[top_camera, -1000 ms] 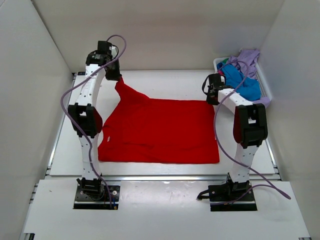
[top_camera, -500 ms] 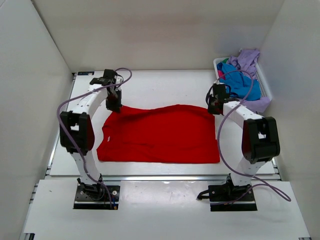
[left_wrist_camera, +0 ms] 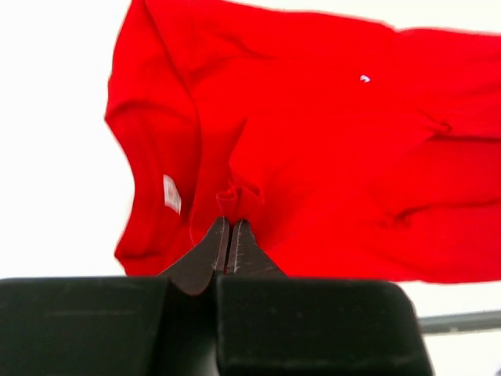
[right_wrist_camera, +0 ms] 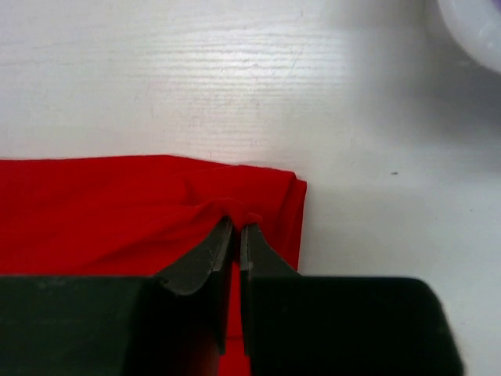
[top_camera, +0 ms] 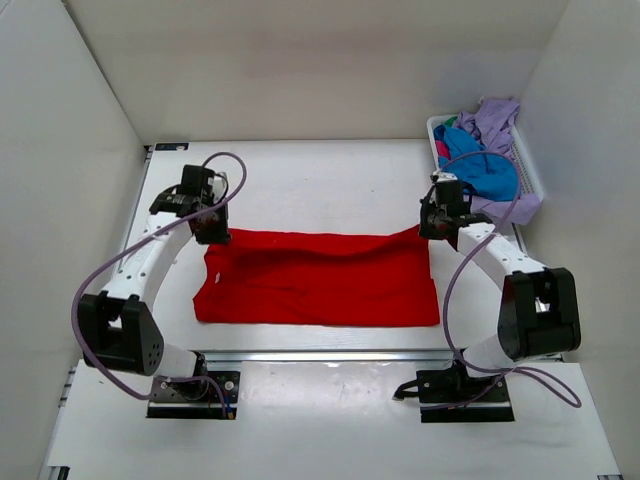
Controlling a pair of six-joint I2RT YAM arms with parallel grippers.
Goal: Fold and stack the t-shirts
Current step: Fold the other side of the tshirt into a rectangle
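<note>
Across the middle of the white counter [top_camera: 320,180] we see a bright red cloth t-shirt [top_camera: 320,285] lying as a wide, low band. Our left tool [top_camera: 212,232] is clamped on its far left corner. In the left wrist view its dark fingers [left_wrist_camera: 207,254] almost touch, with a small pucker of red cloth between the tips. Our right tool [top_camera: 432,228] is closed the same way on the far right corner, pinching the folded edge.

A small white tag [left_wrist_camera: 171,193] sits inside the neck opening, but its print is too blurred for us to read. We find no other writing.

By the far right wall stands a white slatted plastic basket [top_camera: 533,178] holding a blue t-shirt [top_camera: 488,168] and a lavender purple t-shirt [top_camera: 497,115]. They are heaped together, so we cannot make out their outlines. Each tool's black body blocks the bottom of its own wrist view.
</note>
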